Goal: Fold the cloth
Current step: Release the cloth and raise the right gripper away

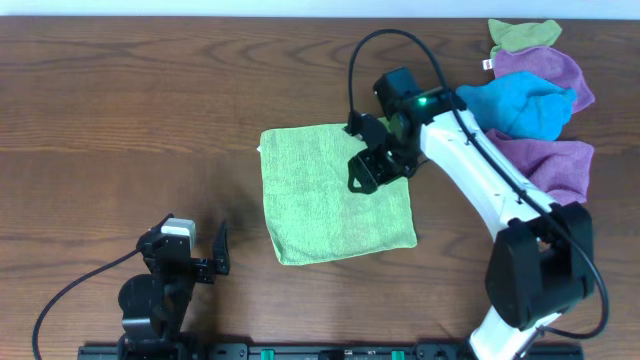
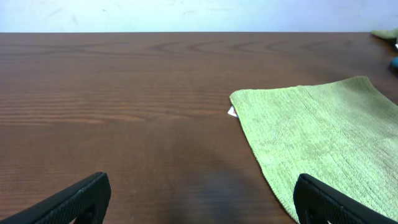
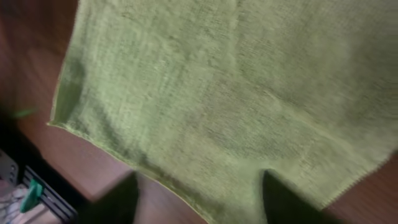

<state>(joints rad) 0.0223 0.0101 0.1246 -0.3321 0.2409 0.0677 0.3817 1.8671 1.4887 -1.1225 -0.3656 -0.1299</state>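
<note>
The lime-green cloth (image 1: 335, 195) lies flat in the middle of the table as a squarish shape. My right gripper (image 1: 375, 165) hovers over its upper right part. In the right wrist view the cloth (image 3: 217, 81) fills the blurred frame, and the right gripper (image 3: 199, 202) is open above its edge with nothing held between its fingers. My left gripper (image 1: 195, 250) rests near the front left, away from the cloth. It (image 2: 202, 205) stands wide open over bare wood, with the cloth (image 2: 323, 137) ahead on the right.
A pile of other cloths sits at the back right: blue (image 1: 520, 100), purple (image 1: 555, 160) and a small green one (image 1: 525, 35). A black rail (image 1: 330, 352) runs along the front edge. A white tag (image 2: 232, 112) pokes from the cloth's corner.
</note>
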